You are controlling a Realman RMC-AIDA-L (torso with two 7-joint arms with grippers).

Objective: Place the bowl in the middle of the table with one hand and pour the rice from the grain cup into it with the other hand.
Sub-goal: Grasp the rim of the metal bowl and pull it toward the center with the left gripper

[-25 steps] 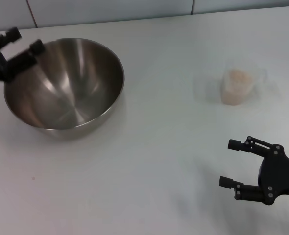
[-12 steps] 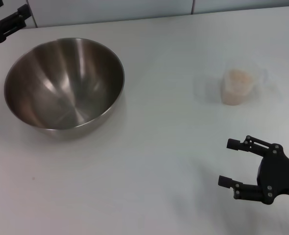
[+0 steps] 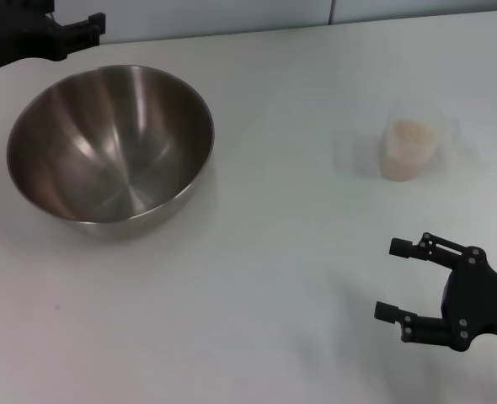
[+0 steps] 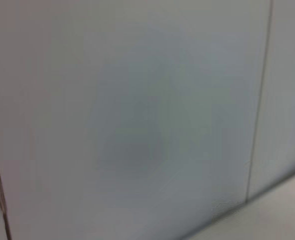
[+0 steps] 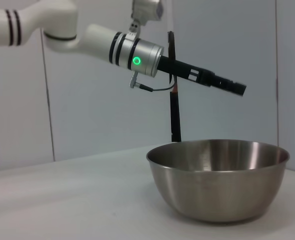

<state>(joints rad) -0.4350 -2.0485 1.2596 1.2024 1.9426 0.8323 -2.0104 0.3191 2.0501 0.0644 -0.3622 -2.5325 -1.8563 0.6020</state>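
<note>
I see the bowl (image 3: 111, 145) sitting upright on the left side of the table (image 3: 265, 278), with nothing in it. The cup (image 3: 407, 148) stands well apart on the right side, and the rice (image 3: 408, 135) fills it in a pale heap. My left gripper (image 3: 84, 28) is up in the air past the far rim of the bowl, not touching it. Its fingers are open. My right gripper (image 3: 398, 280) is near me, below the cup, with its fingers (image 3: 403, 247) spread and holding nothing.
</note>
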